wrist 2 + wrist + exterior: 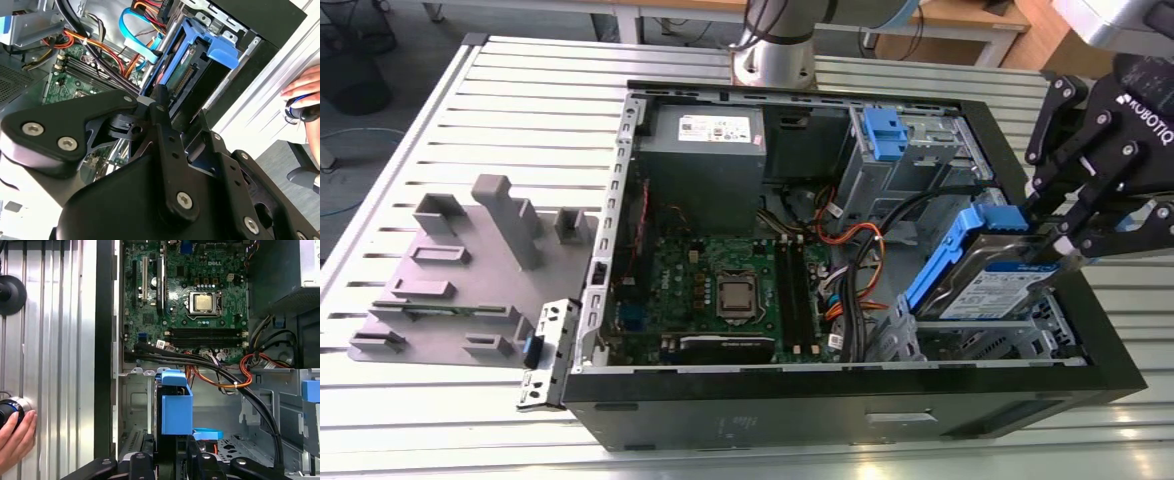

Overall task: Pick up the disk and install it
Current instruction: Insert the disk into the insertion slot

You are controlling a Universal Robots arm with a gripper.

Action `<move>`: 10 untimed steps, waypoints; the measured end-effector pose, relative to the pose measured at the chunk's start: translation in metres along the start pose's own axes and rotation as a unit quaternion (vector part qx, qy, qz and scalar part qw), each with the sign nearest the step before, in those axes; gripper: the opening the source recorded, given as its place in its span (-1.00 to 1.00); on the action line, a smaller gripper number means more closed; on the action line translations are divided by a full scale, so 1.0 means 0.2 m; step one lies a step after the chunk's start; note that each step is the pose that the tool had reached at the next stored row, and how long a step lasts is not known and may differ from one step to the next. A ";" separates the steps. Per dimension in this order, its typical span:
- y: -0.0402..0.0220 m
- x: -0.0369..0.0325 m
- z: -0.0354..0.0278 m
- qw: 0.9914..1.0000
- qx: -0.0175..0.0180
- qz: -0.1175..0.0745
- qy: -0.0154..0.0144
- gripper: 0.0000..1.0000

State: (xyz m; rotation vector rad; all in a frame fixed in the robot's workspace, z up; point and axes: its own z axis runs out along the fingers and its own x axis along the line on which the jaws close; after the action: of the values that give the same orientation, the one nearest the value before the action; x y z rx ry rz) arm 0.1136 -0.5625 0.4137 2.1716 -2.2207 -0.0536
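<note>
- Because its side panel is off, the big black open computer case [854, 400] lies flat on the ribbed silver metal table [520, 120], so the interior faces up and can be reached from above.
- Inside it, the green motherboard [720, 290] takes up the middle, with the bigger grey metal box with a white sticker [707, 150] beyond it.
- An upright grey metal bay with a blue plastic tab [887, 150] stands at the far corner on the exterior view's right.
- The disk [981, 285], a flat silver hard drive with a blue-and-white label and a blue plastic frame, is tilted on edge over the near grey drive cage on that same side. It looks angled to meet the cage opening (whether it has seated, I cannot tell).
- The black gripper [1054, 245] is clamped on the disk's upper edge, so the drive hangs below it.
- A person's hand [15, 432] rests on a round knob on the table, well apart from the case.
</note>
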 end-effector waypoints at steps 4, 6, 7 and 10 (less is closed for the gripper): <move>-0.002 0.005 0.036 1.000 0.000 0.000 0.000 -0.30; -0.003 0.007 0.054 1.000 0.000 0.000 0.000 -0.30; -0.003 0.008 0.063 1.000 0.000 0.000 0.000 -0.30; -0.005 0.010 0.091 1.000 0.000 0.000 0.000 -0.30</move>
State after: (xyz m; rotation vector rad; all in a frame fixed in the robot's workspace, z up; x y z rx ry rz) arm 0.1136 -0.5646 0.3954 2.1715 -2.2206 -0.0538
